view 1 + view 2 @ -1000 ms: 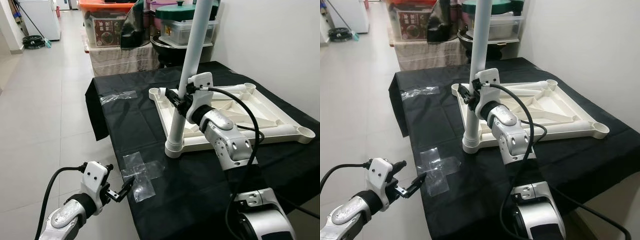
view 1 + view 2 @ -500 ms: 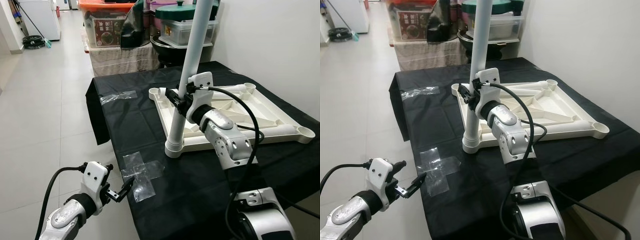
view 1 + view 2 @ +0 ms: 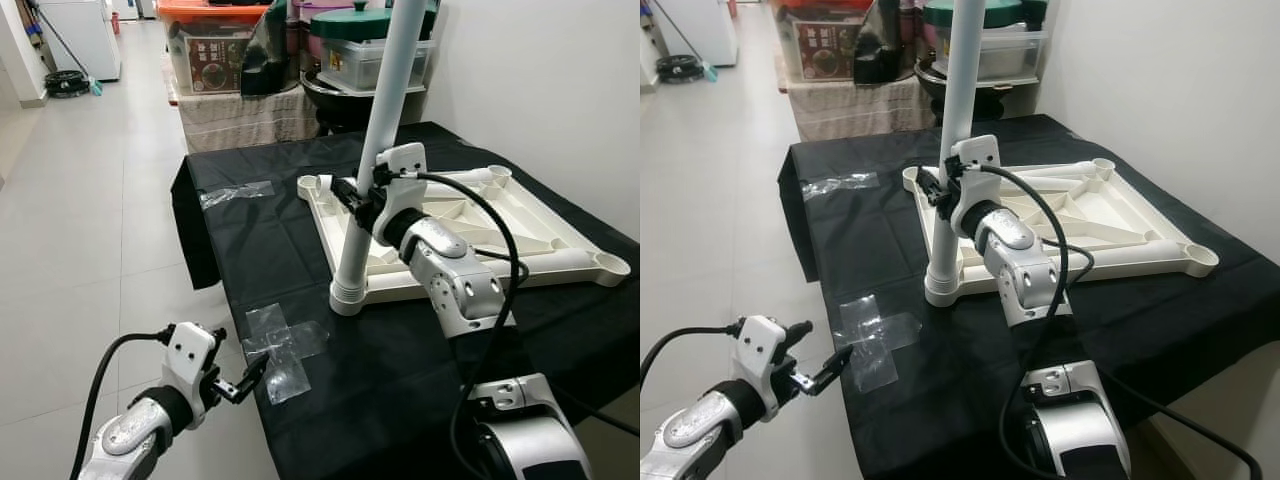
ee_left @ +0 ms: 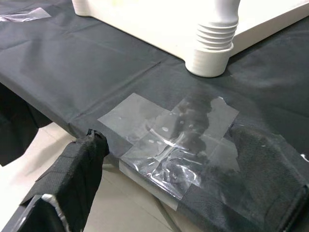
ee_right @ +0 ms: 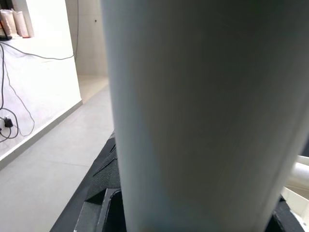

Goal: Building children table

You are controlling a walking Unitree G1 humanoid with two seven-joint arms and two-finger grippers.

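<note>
Right eye view, right fingers point(image 3: 940, 192) clamped on white table leg point(image 3: 958, 110), left fingers point(image 3: 825, 379) spread, no legible writing.

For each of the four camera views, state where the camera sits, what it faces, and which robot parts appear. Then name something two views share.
Left eye view: on the head, facing down at the upturned white tabletop; both arms show.
Right eye view: beside it, same scene; right gripper shut on the table leg.
Left wrist view: on the left wrist, facing clear tape at the black cloth's edge; its fingers show.
Right wrist view: on the right wrist, facing the leg close up.
Shared: leg's ribbed base, left wrist and eye views.
</note>
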